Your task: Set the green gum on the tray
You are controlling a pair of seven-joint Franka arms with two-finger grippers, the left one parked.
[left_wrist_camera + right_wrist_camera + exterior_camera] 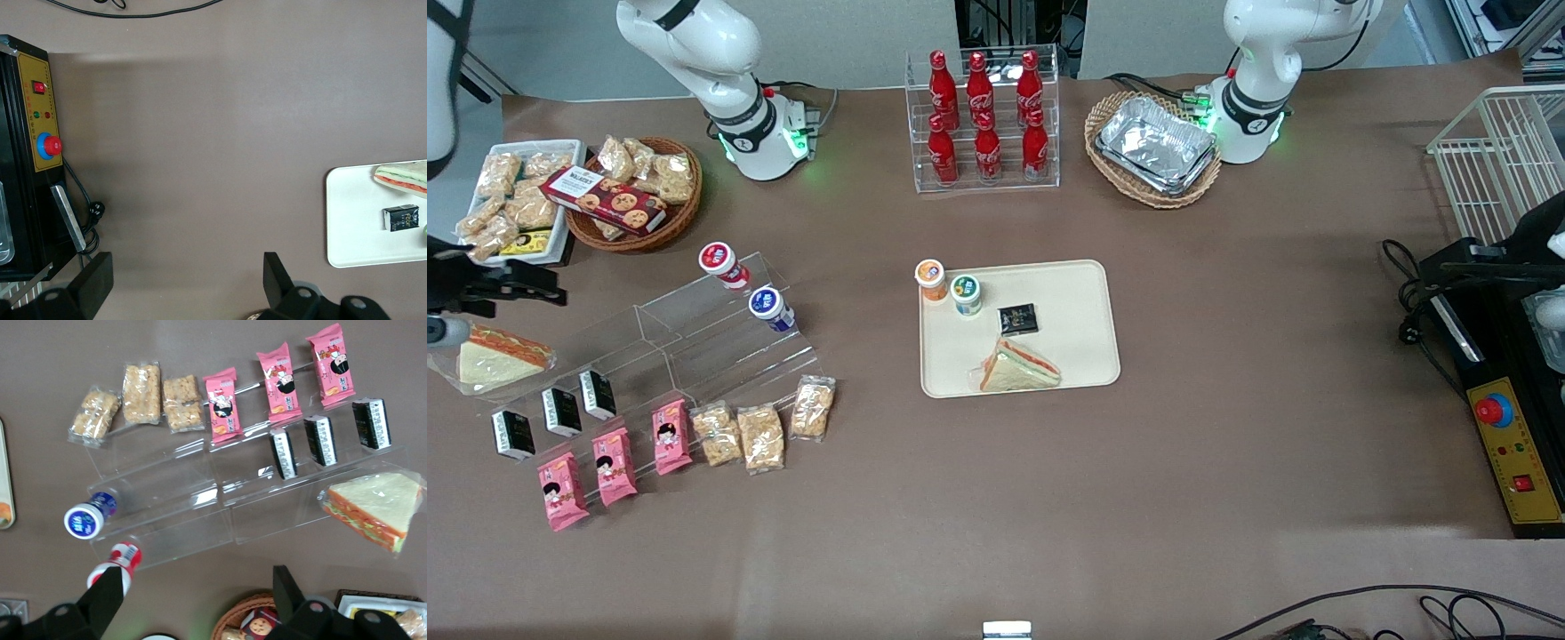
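Note:
The green gum [966, 294], a small white bottle with a green-ringed lid, stands upright on the cream tray [1080, 356], at the corner nearest the working arm's end. An orange-lidded bottle [931, 278] stands beside it on the tray's rim. My right gripper [516, 289] is far from the tray, at the working arm's end of the table, above the clear stepped stand. In the right wrist view the gripper [197, 587] is open and empty, with the red-lidded bottle [117, 561] beside one finger [107, 600]. The tray also shows in the left wrist view [353, 220].
A wrapped sandwich [1018, 369] and a black packet [1017, 317] lie on the tray. The clear stand [694, 347] carries red-lidded [720, 262] and blue-lidded [769, 307] bottles, pink packs and snack bars. A cola rack [983, 120], a cookie basket [636, 196] and a foil-tray basket [1154, 147] stand farther back.

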